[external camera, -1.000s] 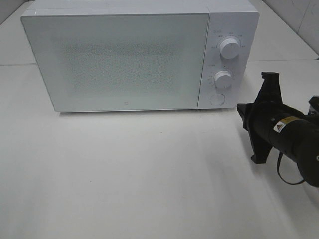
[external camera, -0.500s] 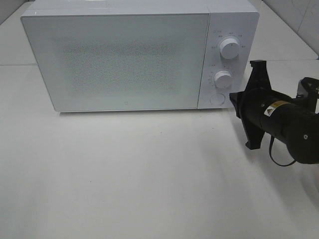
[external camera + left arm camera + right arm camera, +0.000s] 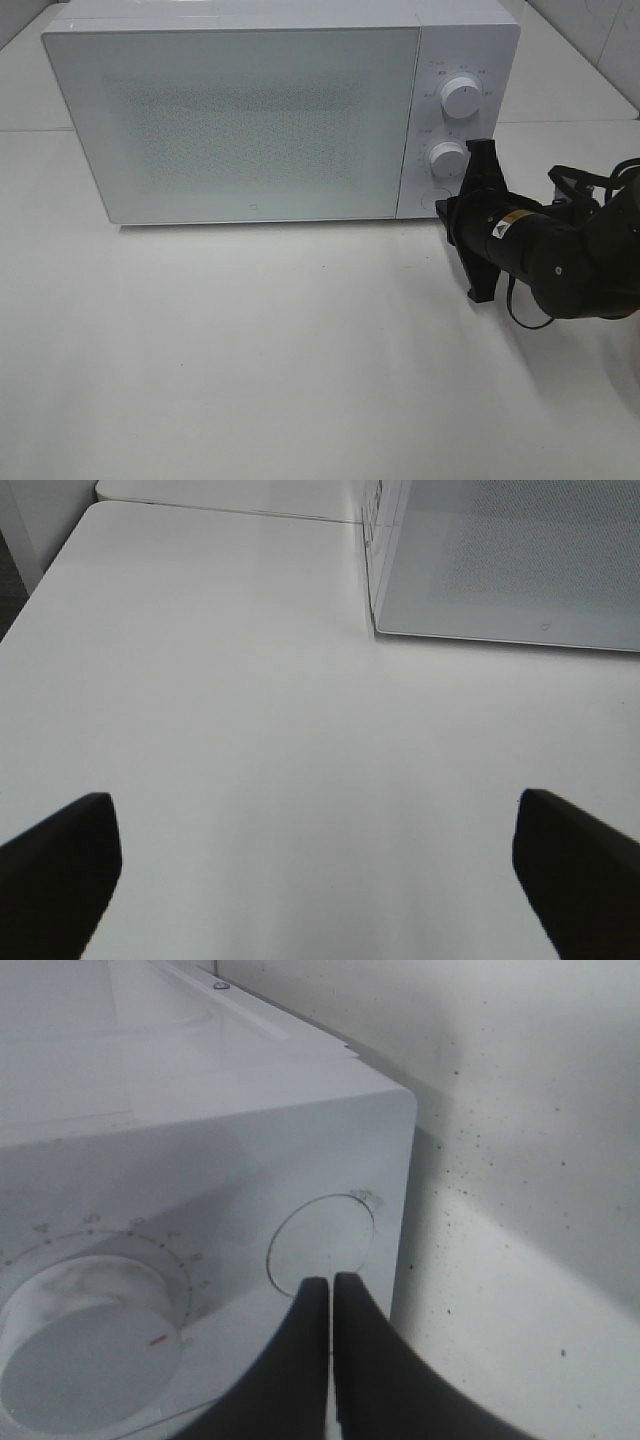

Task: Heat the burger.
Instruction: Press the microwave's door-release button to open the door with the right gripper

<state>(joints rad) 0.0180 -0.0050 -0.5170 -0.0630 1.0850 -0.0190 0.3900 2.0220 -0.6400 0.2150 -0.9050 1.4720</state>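
Observation:
The burger is out of view in every frame. The white microwave (image 3: 250, 120) stands at the back of the table with its frosted door shut. My right gripper (image 3: 447, 207) is shut and empty, and it sits at the lower right corner of the control panel. In the right wrist view its closed fingertips (image 3: 326, 1282) point at the round button (image 3: 320, 1245), touching it or nearly so. My left gripper (image 3: 320, 880) is open and empty above bare table, with the microwave's left corner (image 3: 500, 560) ahead of it. The left gripper is absent from the exterior view.
Two white dials, the upper one (image 3: 461, 96) and the lower one (image 3: 448, 160), sit above the round button. The white table (image 3: 250, 350) spreads in front of the microwave. A table seam runs behind it.
My right arm has moved left and toward the microwave, bringing the shut gripper up to the round button. Nothing else has changed.

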